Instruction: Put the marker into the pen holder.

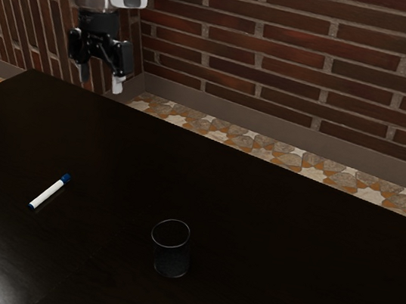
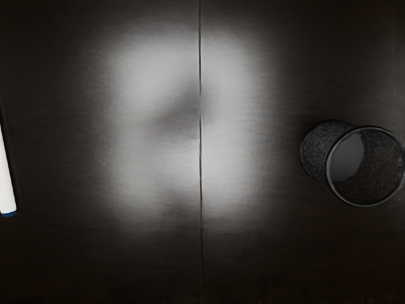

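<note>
High above the table's far left part in the exterior view, my gripper is open, its two fingertips apart with nothing between them. The white marker with a blue cap lies flat on the table toward the exterior view's left. To its right stands the pen holder, a dark round mesh cup, upright and open at the top. In the wrist view part of the marker and the pen holder lie on opposite sides, well apart, below my hand.
The dark table has a thin seam, seen in the wrist view between marker and holder, and a bright glare patch. Behind the table are a patterned stone floor and a brick wall.
</note>
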Tool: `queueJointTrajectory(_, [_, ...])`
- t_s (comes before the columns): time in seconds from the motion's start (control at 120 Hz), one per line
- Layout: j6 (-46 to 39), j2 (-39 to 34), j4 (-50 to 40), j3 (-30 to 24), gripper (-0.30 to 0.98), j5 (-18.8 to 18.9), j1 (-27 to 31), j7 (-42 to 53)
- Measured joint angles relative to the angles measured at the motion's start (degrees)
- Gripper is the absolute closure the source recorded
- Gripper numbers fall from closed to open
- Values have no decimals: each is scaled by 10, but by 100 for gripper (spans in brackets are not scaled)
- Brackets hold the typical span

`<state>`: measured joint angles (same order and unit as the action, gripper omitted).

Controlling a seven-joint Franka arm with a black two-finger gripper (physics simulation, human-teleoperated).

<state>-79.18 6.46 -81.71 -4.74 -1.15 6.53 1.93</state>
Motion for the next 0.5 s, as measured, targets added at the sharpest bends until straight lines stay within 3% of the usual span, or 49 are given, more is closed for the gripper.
queueJointTrajectory(0.083, [-11, -4, -24, -10, 0, -3, -3, 8])
queueJointTrajectory(0.117, [-32, -14, -74, -15, 0, -4, -3, 10])
queueJointTrajectory(0.208, [-144, -8, -264, -2, 0, -5, -18, 16])
queueJointTrajectory(0.342, [-320, 49, -408, 28, 0, 2, -4, 31])
queueJointTrajectory(0.5, [-451, 1, -434, 58, 0, 76, -6, 56])
